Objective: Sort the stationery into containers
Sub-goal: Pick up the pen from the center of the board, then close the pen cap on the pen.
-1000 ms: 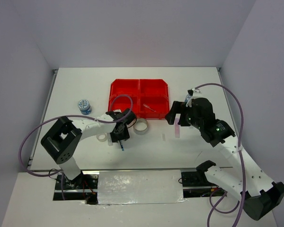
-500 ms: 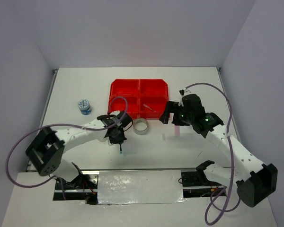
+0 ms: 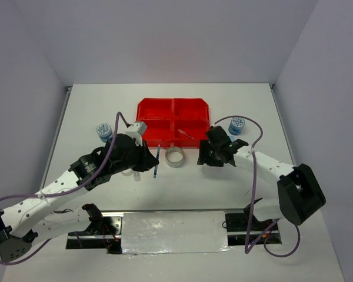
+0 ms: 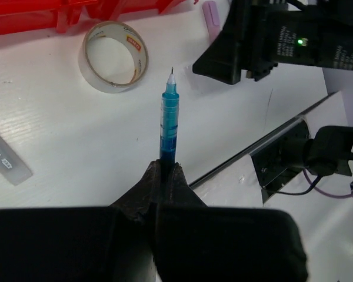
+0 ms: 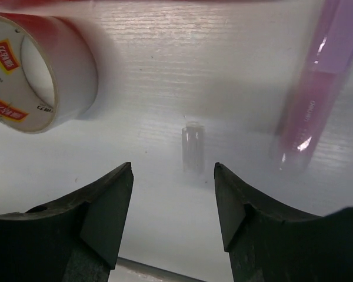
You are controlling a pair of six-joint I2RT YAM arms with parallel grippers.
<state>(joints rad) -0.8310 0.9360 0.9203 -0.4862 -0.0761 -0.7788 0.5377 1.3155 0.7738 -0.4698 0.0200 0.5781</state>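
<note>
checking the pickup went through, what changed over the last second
The left gripper closed on the blue pen and lifted it off the table, toward the red tray. The right gripper moved in low over a small clear piece, jaws open, uncovering a blue-patterned roll. The tray, the tape ring and the other blue-patterned roll stayed put.

1. A white table [image 3: 94, 100] is seen from above; a fine grain is shown on its surface.
2. It is enclosed by a pale grey back wall [image 3: 176, 35], left wall [image 3: 17, 106] and right wall [image 3: 329, 88].
3. A metal strip [image 3: 52, 144] is fitted along its left edge.
4. A shiny silvery plate [image 3: 173, 232] is set at the near edge.
5. Soft, even light is cast.
</note>
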